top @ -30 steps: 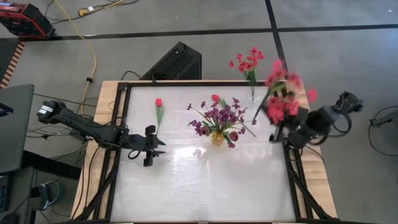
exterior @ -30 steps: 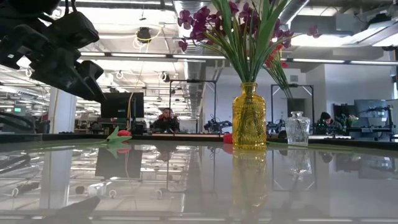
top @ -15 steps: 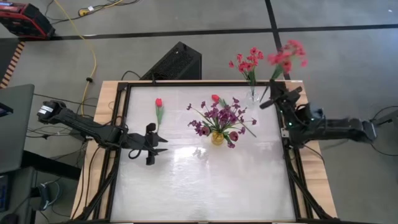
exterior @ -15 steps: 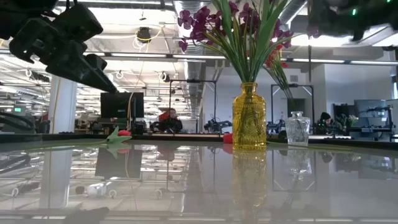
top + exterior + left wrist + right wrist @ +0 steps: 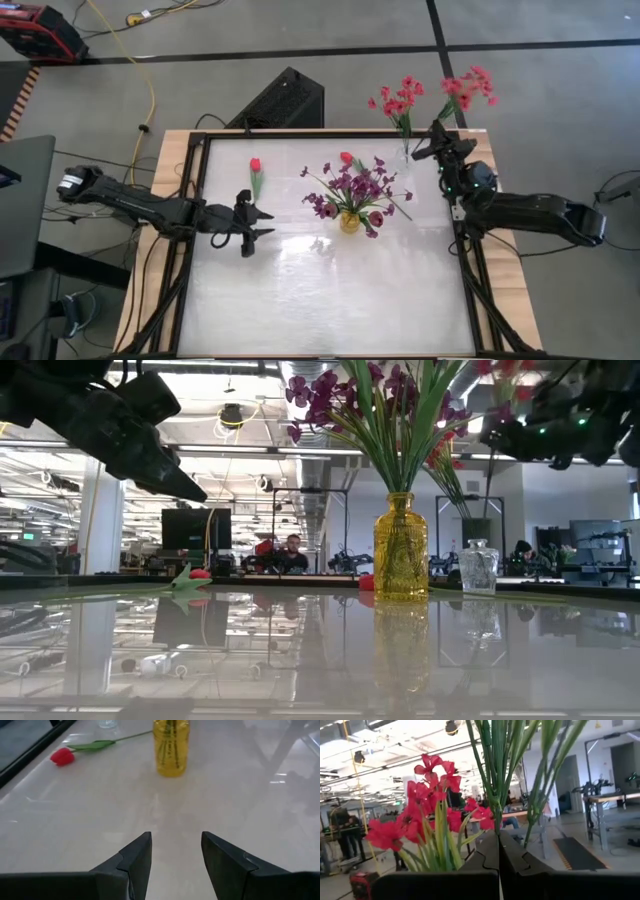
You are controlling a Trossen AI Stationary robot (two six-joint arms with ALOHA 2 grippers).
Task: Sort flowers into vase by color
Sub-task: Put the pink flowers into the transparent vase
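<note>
The right gripper (image 5: 437,143), clamped tight on the green stems of a red sprig (image 5: 466,86), hovers at two o'clock on the worktop (image 5: 330,290), just beside the clear vase (image 5: 408,152) that already holds red blooms. To do this well, I would swing the sprig upright, bring its stem ends over the narrow mouth and lower them in before releasing. The left gripper (image 5: 258,224), open and empty, waits at nine o'clock near a red tulip (image 5: 255,166) lying flat; the purples stand in the yellow vase (image 5: 349,221) at centre.
</note>
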